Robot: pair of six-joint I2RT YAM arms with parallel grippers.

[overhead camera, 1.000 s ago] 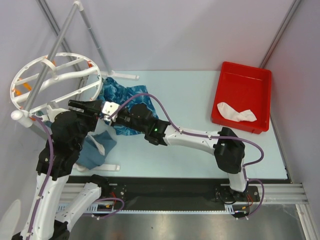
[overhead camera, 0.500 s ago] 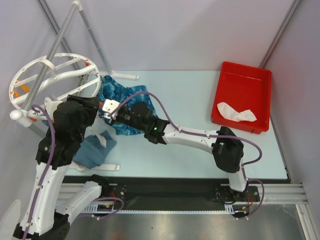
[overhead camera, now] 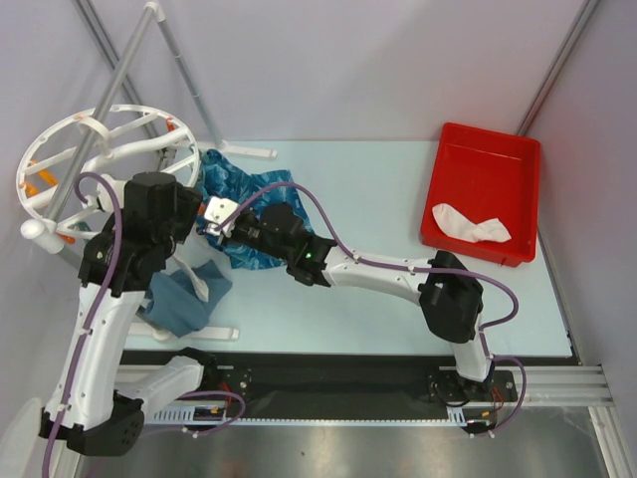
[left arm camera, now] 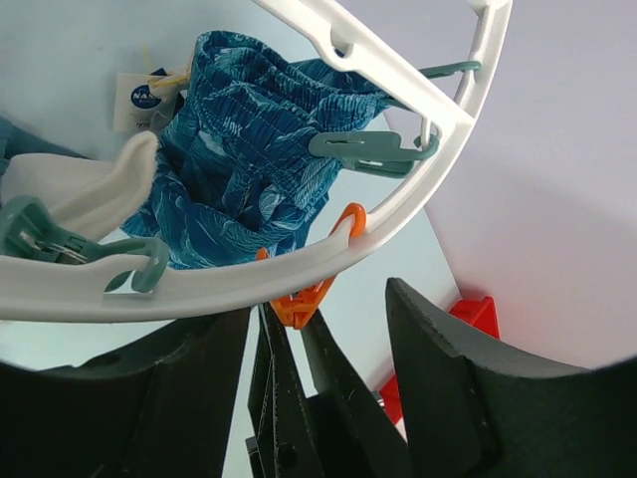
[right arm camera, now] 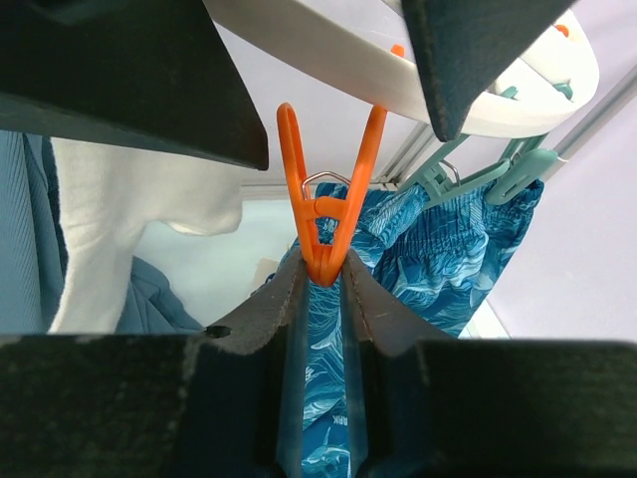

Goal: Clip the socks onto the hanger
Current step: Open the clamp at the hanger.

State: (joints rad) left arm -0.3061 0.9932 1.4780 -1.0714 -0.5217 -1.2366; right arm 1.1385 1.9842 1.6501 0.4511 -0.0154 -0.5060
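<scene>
White sock [overhead camera: 470, 223], lying in red bin [overhead camera: 490, 164]

You are seeing the right arm [overhead camera: 378, 274] reaching across the counter [overhead camera: 348, 189], its fingers [overhead camera: 207, 223] lying over the blue patterned cloth [overhead camera: 239, 194], just beside the hanger [overhead camera: 127, 111]. The left arm [overhead camera: 129, 249] is leaning in at the same spot, and one sock [overhead camera: 470, 223] is lying in the red bin [overhead camera: 498, 159].

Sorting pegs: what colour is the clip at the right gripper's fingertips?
Orange clip; best in right wrist view.
</scene>
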